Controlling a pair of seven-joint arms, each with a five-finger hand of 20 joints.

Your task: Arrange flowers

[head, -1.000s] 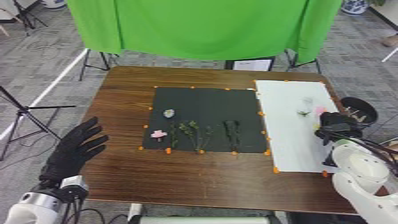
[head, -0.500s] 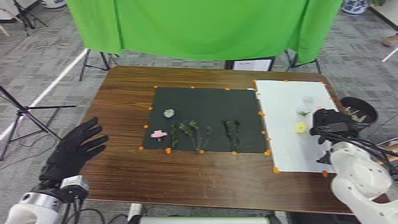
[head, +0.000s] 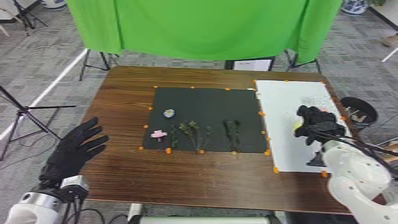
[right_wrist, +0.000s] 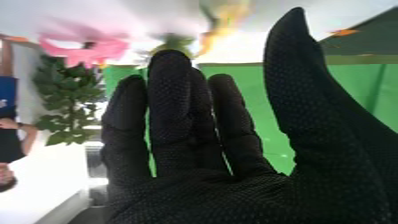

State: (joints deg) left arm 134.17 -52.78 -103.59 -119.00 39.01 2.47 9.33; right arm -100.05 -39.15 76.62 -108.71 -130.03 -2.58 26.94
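Reaching for the yellow flower on the white sheet (head: 289, 150) seems the step: right hand (head: 318, 122) part open, thumb apart, holding nothing, near yellow flower (right_wrist: 231, 19). Stay over the white sheet; pinch its yellow flower, avoiding nearby greenery (head: 190, 132).

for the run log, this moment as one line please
right hand: part open, over white sheet; left hand: open, left of black mat; pink flower: on black mat
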